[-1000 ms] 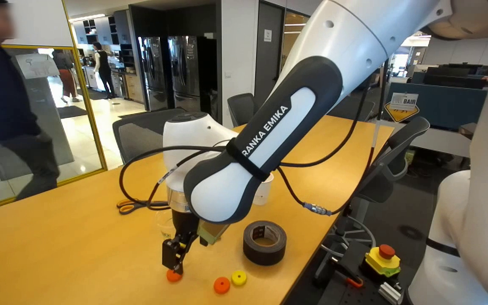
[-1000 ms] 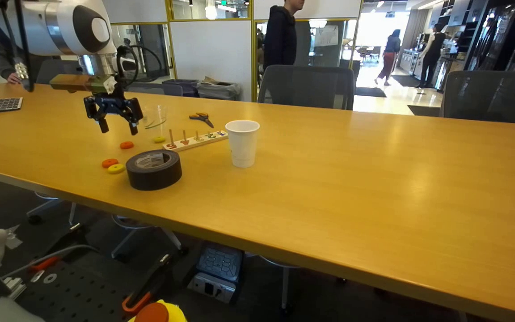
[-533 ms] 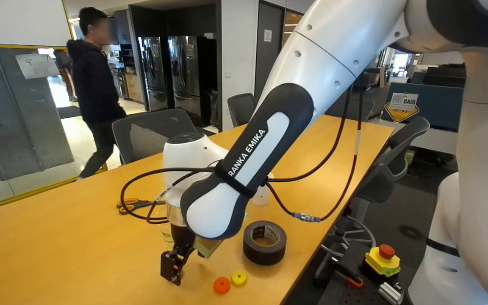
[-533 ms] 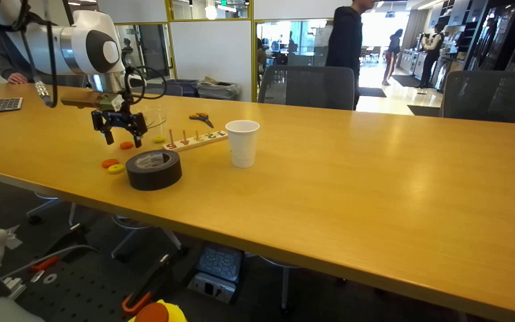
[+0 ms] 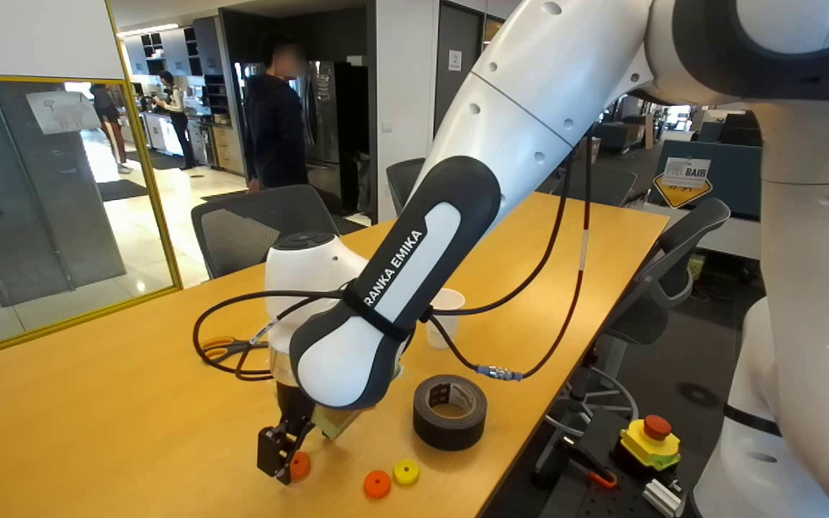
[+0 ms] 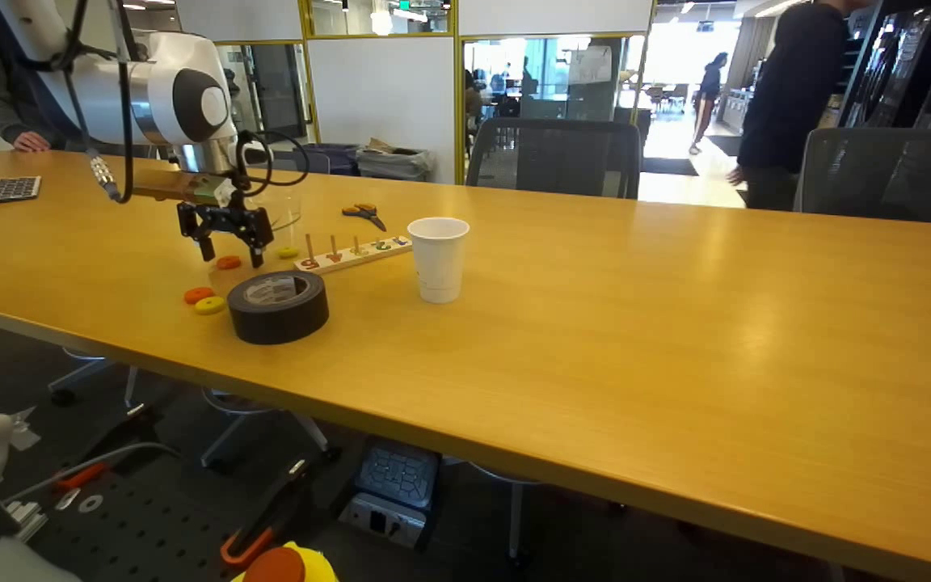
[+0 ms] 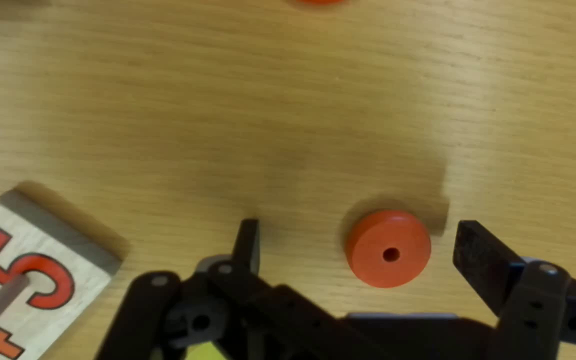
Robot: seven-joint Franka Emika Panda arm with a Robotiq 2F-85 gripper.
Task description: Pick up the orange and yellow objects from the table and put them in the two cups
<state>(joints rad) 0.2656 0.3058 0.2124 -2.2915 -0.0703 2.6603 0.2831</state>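
I'm hovering my spread pincer (image 7: 358, 234) over an orange disc (image 7: 383, 250); another orange disc (image 5: 377, 485) and a yellow disc (image 5: 406, 473) are awaiting cupping, nothing surely finished.

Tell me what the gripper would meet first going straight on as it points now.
Probably the table, close by an orange disc; in the wrist view that disc appears between the fingers of the open gripper. Height is hard to judge, so it might clip the disc instead.
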